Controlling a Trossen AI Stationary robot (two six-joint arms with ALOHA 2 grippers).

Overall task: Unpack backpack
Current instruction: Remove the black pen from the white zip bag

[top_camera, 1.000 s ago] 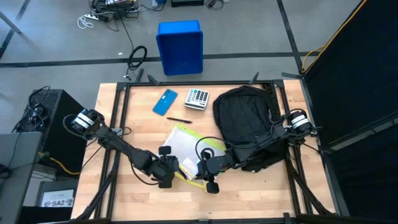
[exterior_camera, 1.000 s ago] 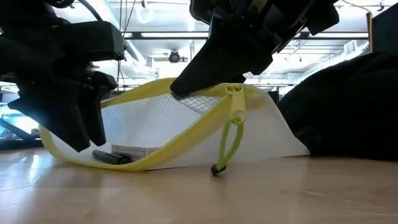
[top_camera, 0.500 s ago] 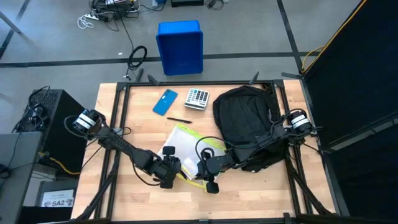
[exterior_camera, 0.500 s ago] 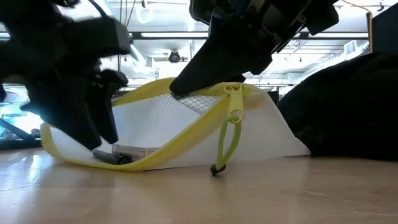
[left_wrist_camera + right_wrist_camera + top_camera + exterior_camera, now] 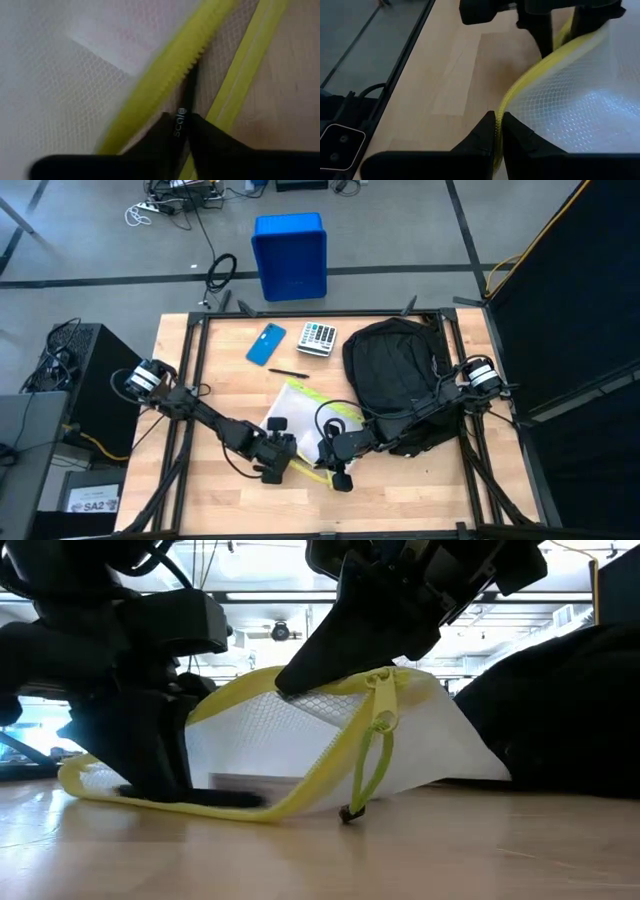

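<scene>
In the high view, at lower left of centre, the left pincer sits low at the near edge of the mesh pouch, a white netted bag with a yellow zip. Its fingers are pressed together on a slim dark pen-like thing lying in the pouch's mouth; the left wrist view shows the black tips closed on it with the yellow zip teeth just beside them. The low view shows the same arm planted on the worktop at the left of the frame, the dark thing flat just behind the lower zip edge. It seems placed there to draw that item out.

Just right of it, at lower centre, the right pincer is shut on the upper yellow rim of the pouch. In the low view it lifts that rim into a tent shape, with the zip pull hanging down; the likely reason is to keep the mouth gaping so the other arm can reach in.

Toward the upper middle of the high view, a blue phone, a calculator and a thin pen lie apart on the wood, laid out as if already unpacked.

The backpack lies at right of centre, touching the pouch's right side, under the right arm.

Off the worktop, top centre, stands a blue bin.
</scene>
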